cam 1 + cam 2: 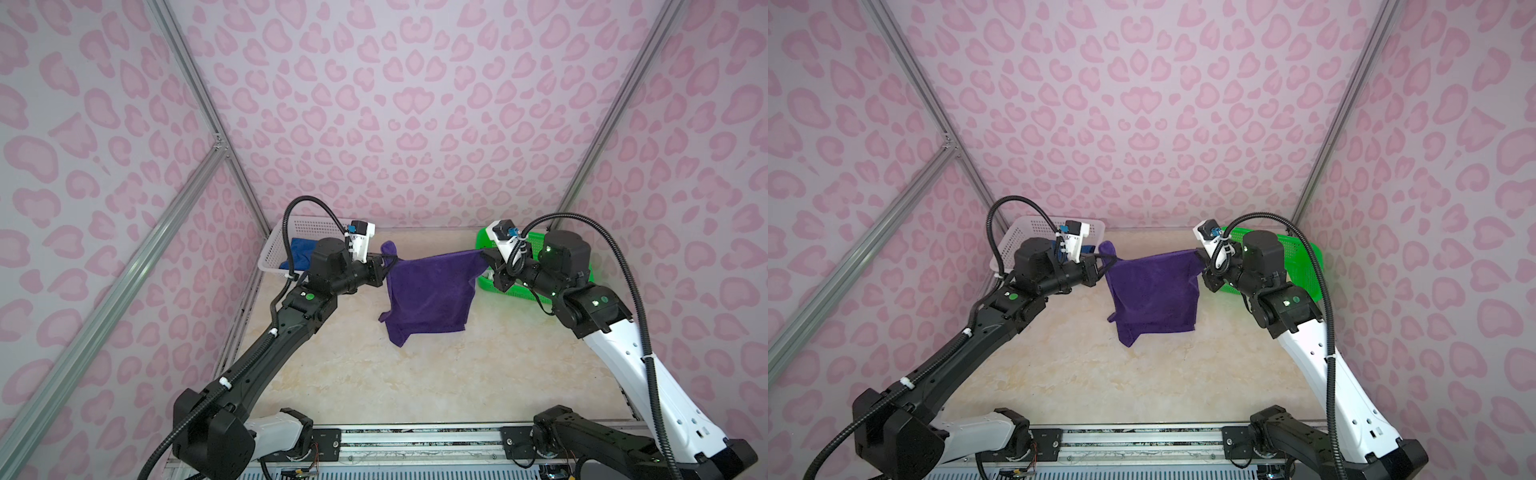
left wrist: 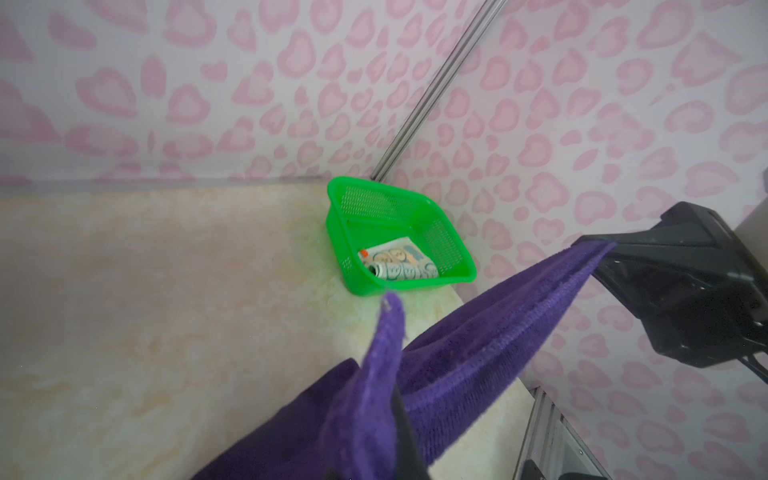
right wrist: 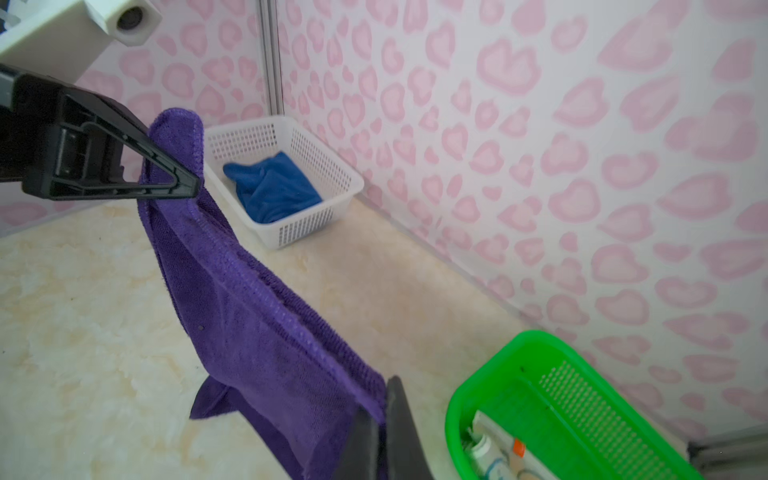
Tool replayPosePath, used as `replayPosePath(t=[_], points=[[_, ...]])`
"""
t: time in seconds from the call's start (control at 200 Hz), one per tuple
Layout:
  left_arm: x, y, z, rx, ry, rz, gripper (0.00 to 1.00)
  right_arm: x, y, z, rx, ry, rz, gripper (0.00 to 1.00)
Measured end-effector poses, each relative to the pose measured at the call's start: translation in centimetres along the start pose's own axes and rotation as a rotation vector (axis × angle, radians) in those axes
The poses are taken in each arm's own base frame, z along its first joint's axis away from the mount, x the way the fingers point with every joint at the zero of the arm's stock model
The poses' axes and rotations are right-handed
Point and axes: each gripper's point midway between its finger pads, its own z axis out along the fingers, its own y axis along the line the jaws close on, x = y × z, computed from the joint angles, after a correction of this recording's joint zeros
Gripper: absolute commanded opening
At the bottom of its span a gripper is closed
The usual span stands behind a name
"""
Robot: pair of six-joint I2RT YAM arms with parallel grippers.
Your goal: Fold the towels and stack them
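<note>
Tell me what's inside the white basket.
A crumpled blue towel lies in the white basket, covering much of its floor. Anything beneath the towel is covered and cannot be seen.

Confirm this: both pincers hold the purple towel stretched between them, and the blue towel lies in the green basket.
Wrong basket. The blue towel lies in the white basket, not the green basket, as the right wrist view shows. The rest is right: the left pincer and the right pincer hold the purple towel stretched between them.

purple towel (image 1: 430, 291), blue towel (image 3: 274, 187), green basket (image 2: 338, 216)
</note>
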Motion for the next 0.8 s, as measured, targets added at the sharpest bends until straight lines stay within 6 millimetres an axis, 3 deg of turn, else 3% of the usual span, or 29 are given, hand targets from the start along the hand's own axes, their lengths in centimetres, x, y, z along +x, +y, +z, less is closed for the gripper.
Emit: replayPosePath(t=[0.12, 0.32, 0.48, 0.685, 0.785, 0.8], points=[[6.2, 3.0, 2.2, -0.047, 0.121, -0.096, 0.03, 6.2, 0.6, 2.0, 0.001, 0.136, 0.068, 0.00], [11.1, 5.8, 4.2, -0.143, 0.223, -0.134, 0.10, 13.6, 0.9, 4.9, 0.041, 0.266, 0.146, 0.00], [14.2, 8.4, 5.3, -0.234, 0.305, -0.135, 0.14, 16.3, 1.2, 6.4, 0.058, 0.290, 0.164, 0.00], [19.4, 12.4, 4.4, -0.415, 0.445, -0.143, 0.33, 18.3, -0.2, 7.3, 0.189, 0.315, 0.138, 0.00], [20.0, 12.5, 4.0, -0.440, 0.468, -0.125, 0.35, 18.8, -0.5, 7.4, 0.223, 0.319, 0.127, 0.00], [20.0, 12.5, 3.9, -0.444, 0.468, -0.122, 0.39, 18.8, -0.6, 7.4, 0.228, 0.318, 0.126, 0.00]])
